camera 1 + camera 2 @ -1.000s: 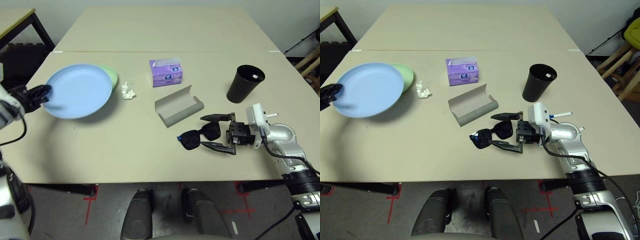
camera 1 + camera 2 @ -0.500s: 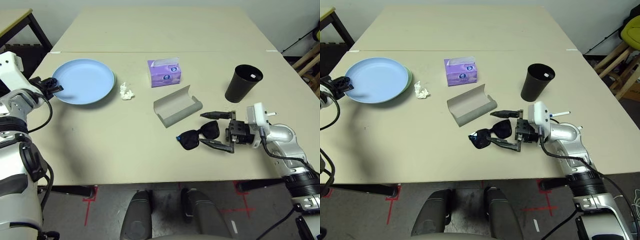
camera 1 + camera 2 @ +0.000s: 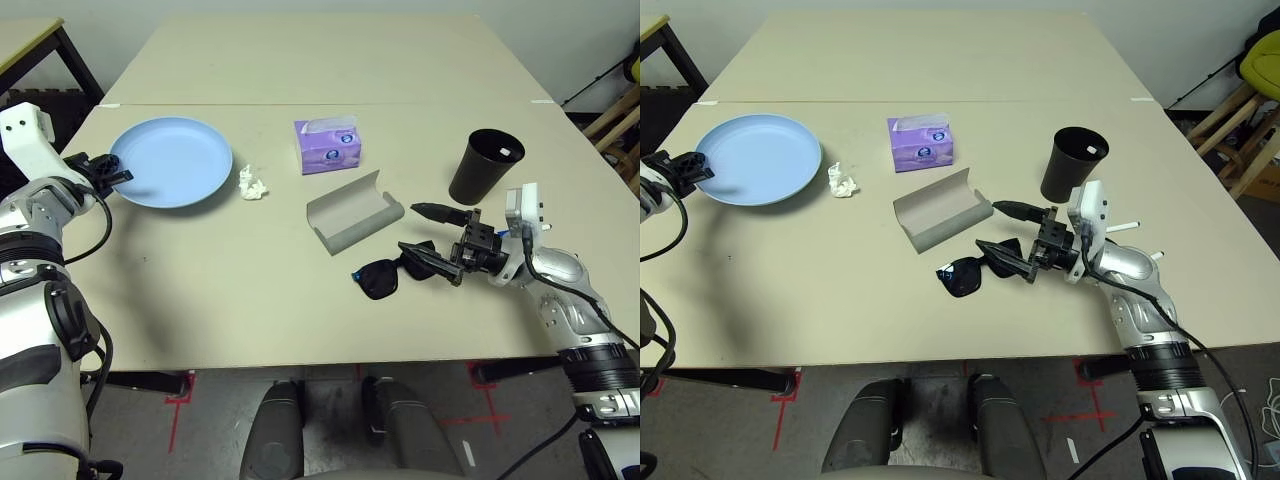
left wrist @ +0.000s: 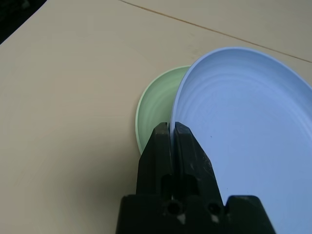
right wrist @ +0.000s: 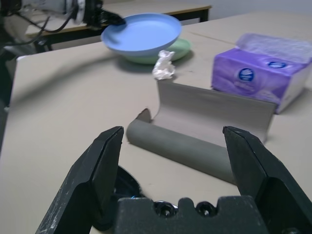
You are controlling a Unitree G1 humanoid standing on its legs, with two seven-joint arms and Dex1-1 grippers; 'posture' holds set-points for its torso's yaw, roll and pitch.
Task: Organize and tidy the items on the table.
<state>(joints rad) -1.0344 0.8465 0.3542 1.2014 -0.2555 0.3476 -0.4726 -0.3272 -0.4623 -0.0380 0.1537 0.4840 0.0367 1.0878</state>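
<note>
We see silver forearms with white wrist housings and black cables looping along both; each gripper [image 3: 440, 240] has two tapered black fingers [image 5: 92, 180] on a screw-studded black base.

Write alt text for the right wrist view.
The right gripper, fingers spread wide, faces the open grey glasses case on the beige table. Beyond lie a crumpled tissue, a purple tissue box and a blue plate above a green one.

Soft, even light from overhead falls on the smooth pale beige surface [image 3: 250, 290], bright without glare. Shadows stay faint: a diffuse smudge lies beside the blue plate. Up close, the right pincer's [image 5: 170, 170] dark fingers [image 5: 92, 175] look sharp.
</note>
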